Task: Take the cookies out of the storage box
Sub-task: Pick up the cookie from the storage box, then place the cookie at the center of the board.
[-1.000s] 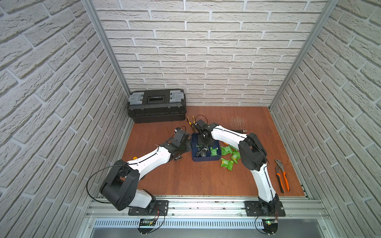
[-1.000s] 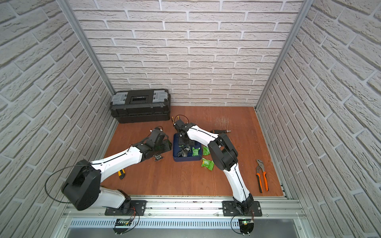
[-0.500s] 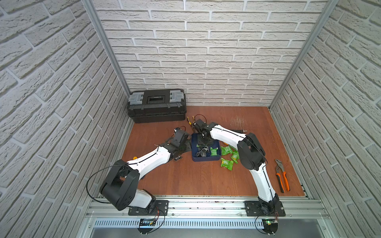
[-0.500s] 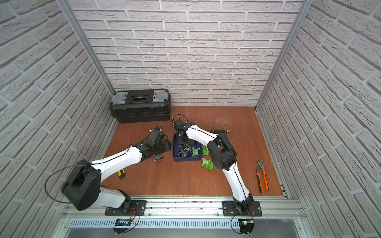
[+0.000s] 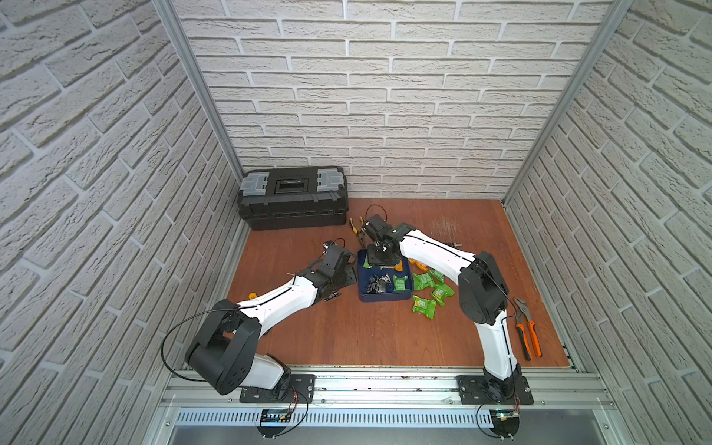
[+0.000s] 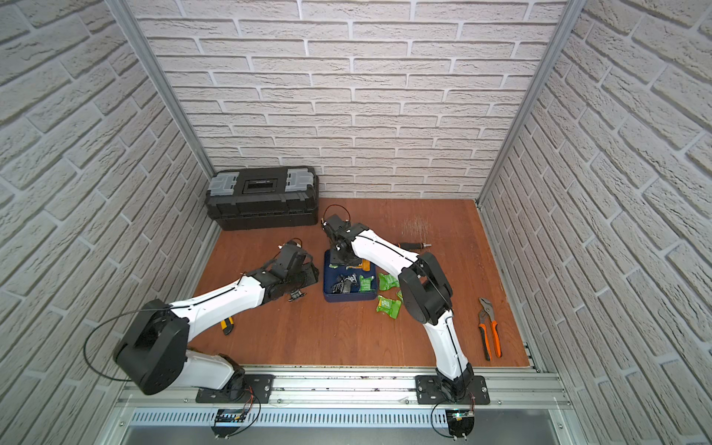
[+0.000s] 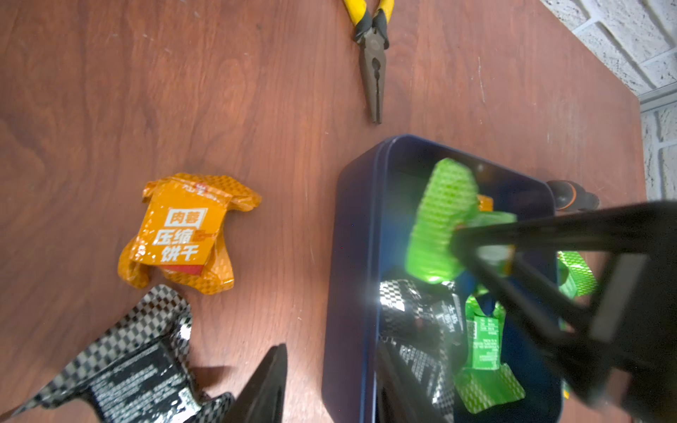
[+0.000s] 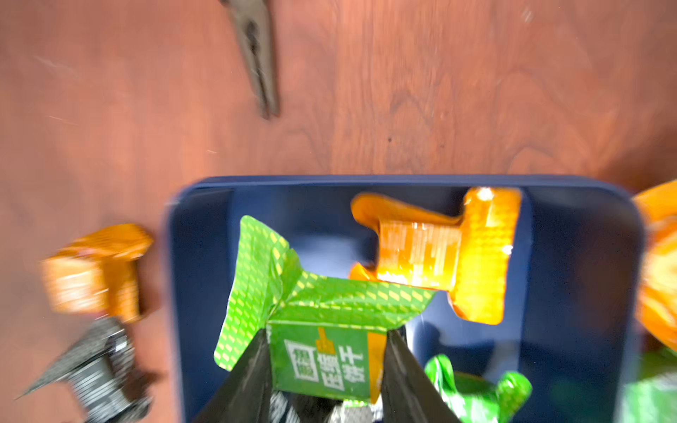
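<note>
By my reading you are somewhere past the halfway mark. Your right pincer (image 8: pixel 328 335) is pinching a green packet (image 8: pixel 322 304) across its printed middle. The left wrist view shows that packet raised over the far end of the storage box (image 5: pixel 383 299), not yet carried past the wall. Several green packets (image 5: pixel 424 306) already lie out on the tabletop (image 5: pixel 366 339), just beside the box on your right arm's side. Some orange foil (image 8: pixel 659 263) lies just past the same wall. On the other side an orange packet (image 7: pixel 187 234) and a black chequered packet (image 7: pixel 121 366) sit near the box. Besides the one you hold, an orange packet (image 8: pixel 447 256) is left inside near the far wall. There are also black chequered ones (image 7: pixel 414 315) and at least one more green one (image 7: pixel 483 340) at the near end. They overlap, so I cannot give you an exact count. Your left pincer (image 7: pixel 331 348) is spread and grips nothing. One finger hangs outside the box wall with bare wood showing between finger and wall, and the other looks to be inside, over the black packets. What remains, I judge, is to set this green packet down outside the box and then clear those last few cookies.
</note>
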